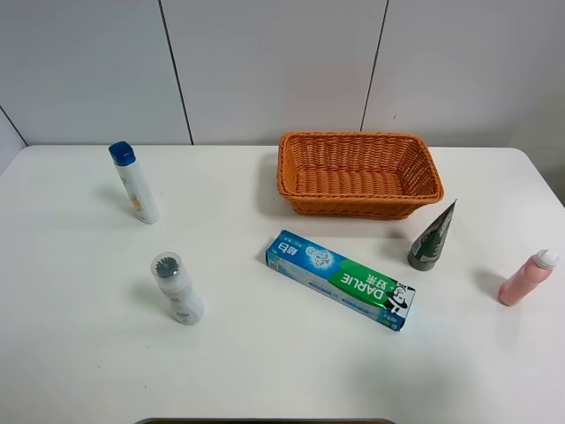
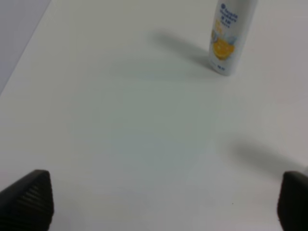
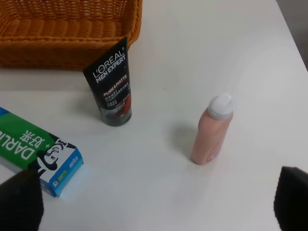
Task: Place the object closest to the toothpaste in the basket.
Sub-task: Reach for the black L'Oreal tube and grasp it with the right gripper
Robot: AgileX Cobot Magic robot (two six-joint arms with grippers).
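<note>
- Right gripper point(image 3: 156, 199), spread wide and empty, should pinch the dark tube point(image 3: 111, 86) beside the toothpaste point(image 3: 36, 154) low, near its cap.
- Left gripper point(image 2: 159, 202) gapes wide too.

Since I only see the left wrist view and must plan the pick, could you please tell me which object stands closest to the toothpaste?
Observer: The dark L'Oreal tube, standing cap-down near the right end of the toothpaste box.
Operator: Thank you; where does it have to go?
Observer: The basket sits just behind that tube.
Operator: Which hand looks better placed?
Observer: Probably the right hand, which is open; its wrist view shows the tube just ahead.
</note>
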